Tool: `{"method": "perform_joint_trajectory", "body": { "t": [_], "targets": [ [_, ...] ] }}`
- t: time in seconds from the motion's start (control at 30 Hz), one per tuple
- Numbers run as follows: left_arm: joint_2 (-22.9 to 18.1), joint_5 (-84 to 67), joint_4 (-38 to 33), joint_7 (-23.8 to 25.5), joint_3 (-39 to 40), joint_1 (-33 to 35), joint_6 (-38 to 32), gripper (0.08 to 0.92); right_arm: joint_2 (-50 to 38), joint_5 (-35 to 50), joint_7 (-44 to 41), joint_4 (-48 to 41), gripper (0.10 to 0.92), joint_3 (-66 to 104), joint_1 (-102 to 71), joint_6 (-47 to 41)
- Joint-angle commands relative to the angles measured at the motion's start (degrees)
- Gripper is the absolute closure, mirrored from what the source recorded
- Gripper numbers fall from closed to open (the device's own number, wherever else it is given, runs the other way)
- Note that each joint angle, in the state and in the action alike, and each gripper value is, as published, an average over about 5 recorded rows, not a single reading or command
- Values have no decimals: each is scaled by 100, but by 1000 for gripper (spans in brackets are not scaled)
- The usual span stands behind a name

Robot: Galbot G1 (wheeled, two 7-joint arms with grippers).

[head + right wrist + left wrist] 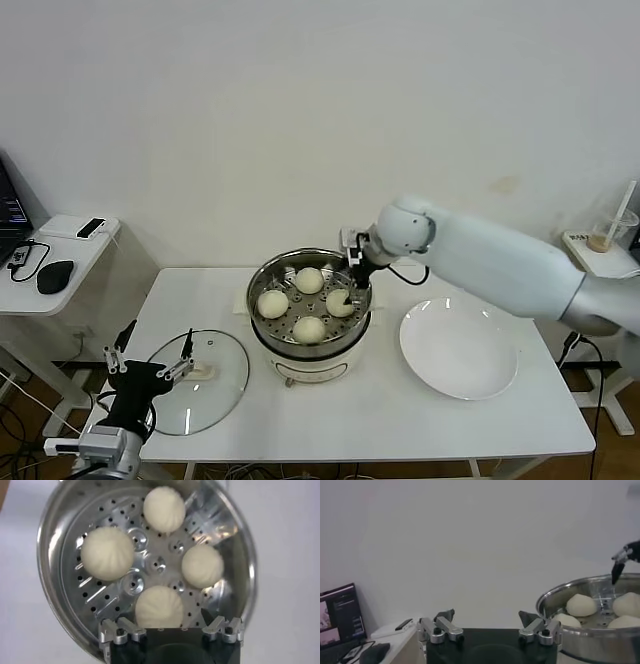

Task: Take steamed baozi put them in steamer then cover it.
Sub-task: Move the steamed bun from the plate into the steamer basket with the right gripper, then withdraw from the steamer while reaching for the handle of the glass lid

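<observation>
The steamer [262, 278] stands mid-table on its cream base. Four baozi lie on its perforated tray: one at the back [309, 280], one left [272, 302], one right [340, 302], one in front [309, 328]. My right gripper [352, 290] hovers over the pot's right side, open and empty. In the right wrist view the gripper [170, 625] has its fingers spread just above the nearest baozi [159, 606], inside the steamer [47, 555]. The glass cover [225, 385] lies flat on the table to the left. My left gripper [152, 350] is open above the cover's left part.
A flat white plate [460, 350] lies right of the steamer. A side table with a mouse [54, 276] stands at far left. A cup with a straw [605, 235] is at far right. In the left wrist view the steamer [570, 587] is to the side of my left gripper [486, 616].
</observation>
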Motion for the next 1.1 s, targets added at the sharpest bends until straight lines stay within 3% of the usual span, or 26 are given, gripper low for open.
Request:
{"method": "perform_joint_trajectory", "body": {
  "t": [0.03, 0.17, 0.4, 0.6, 0.8, 1.1],
  "targets": [
    [18, -24, 37, -5, -2, -17, -17, 177, -817, 942, 1767, 975, 202, 817, -311, 176],
    [34, -54, 82, -23, 0, -41, -44, 177, -1300, 964, 3069, 1660, 203, 1835, -1656, 617],
    [66, -169, 173, -194, 130, -78, -214, 177, -1750, 244, 4836, 2430, 203, 4151, -4559, 2355],
    [17, -145, 320, -157, 190, -98, -310, 177, -1181, -84, 5081, 2628, 203, 6543, -6866, 3716],
    [43, 259, 546, -30, 261, -178, -535, 177, -131, -33, 4731, 2721, 203, 8717, -8650, 4501],
    [564, 3183, 1673, 173, 328, -247, -1176, 177, 1010, -37, 4441, 2934, 203, 10244, -10724, 4881]
  ]
}}
